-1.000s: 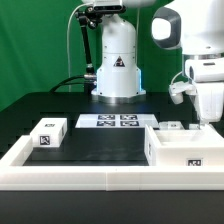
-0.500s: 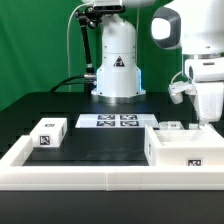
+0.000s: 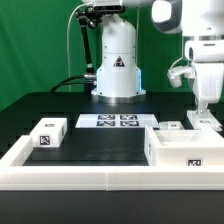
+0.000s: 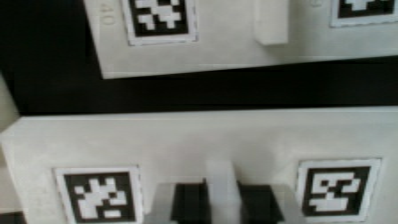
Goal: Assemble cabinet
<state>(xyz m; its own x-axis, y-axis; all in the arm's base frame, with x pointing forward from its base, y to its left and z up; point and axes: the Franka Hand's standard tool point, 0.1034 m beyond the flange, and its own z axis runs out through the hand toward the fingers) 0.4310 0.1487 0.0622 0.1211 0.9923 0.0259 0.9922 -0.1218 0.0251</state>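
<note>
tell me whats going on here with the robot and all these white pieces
The arm's gripper hangs low just behind the white cabinet shell on the exterior view's right, apparently holding a thin white piece. Its jaws are nearly shut. A tagged drawer block sits apart on the exterior view's left, untouched, and the marker board lies in the middle near the robot's base. The pieces are not yet joined.
</note>
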